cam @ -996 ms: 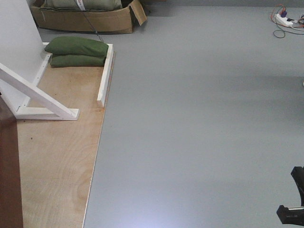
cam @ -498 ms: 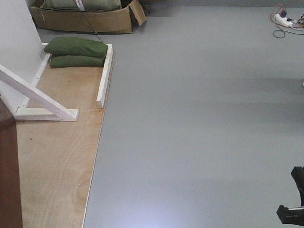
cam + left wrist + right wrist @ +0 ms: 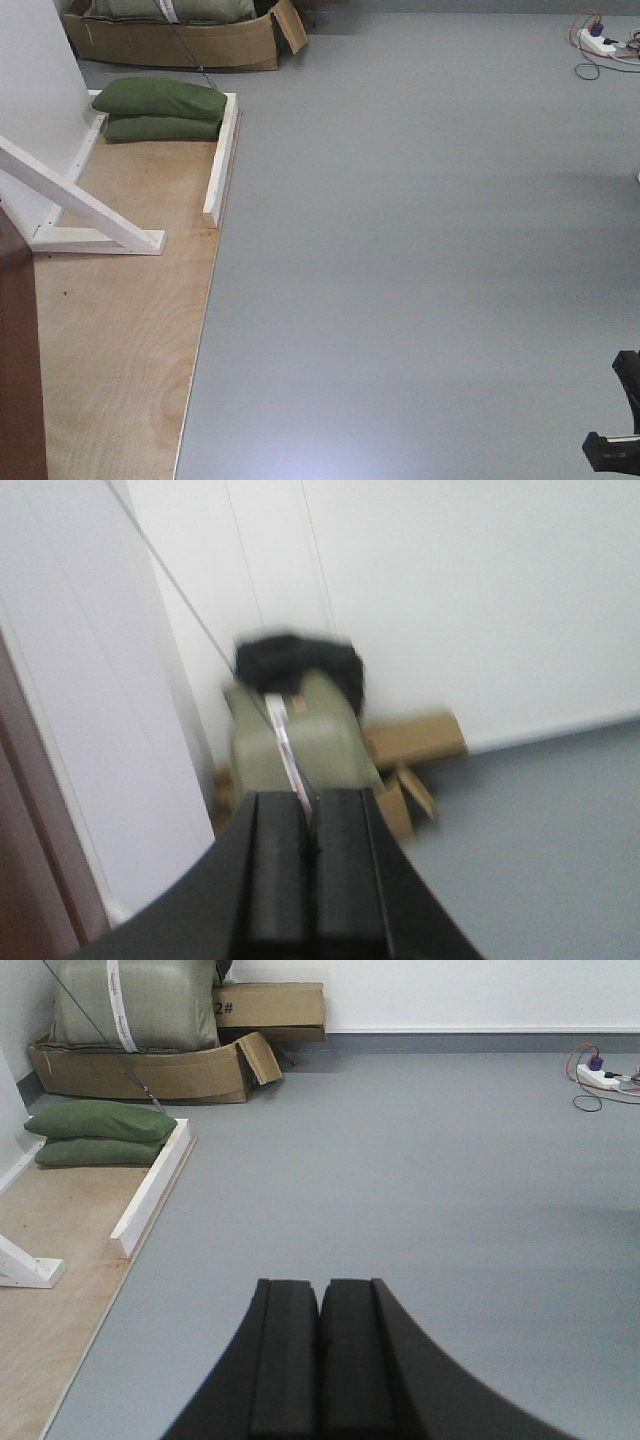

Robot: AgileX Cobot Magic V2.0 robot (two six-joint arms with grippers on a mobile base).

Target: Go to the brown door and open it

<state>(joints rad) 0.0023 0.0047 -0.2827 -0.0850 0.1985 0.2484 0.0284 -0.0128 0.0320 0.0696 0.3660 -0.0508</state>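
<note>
Brown door point(image 3: 18, 370): only a reddish-brown edge shows, at the near left border of the front view, beside the plywood sheet point(image 3: 120, 340); a blurred brown strip also shows at the left edge of the left wrist view. Left hand point(image 3: 312, 820): fingers pressed together, nothing held. Right hand point(image 3: 320, 1300): fingers pressed together, nothing held, over the grey floor point(image 3: 420, 250). White braces point(image 3: 85, 205): just beyond the door. Two green sandbags point(image 3: 160, 110): stacked, farther back. Cardboard box point(image 3: 180, 42): far left. Power strip point(image 3: 598, 40): far right.

The left gripper point(image 3: 312, 805) and right gripper point(image 3: 320, 1290) look alike: matte black, blocky rectangular jaws, smoothly flaring housings.
</note>
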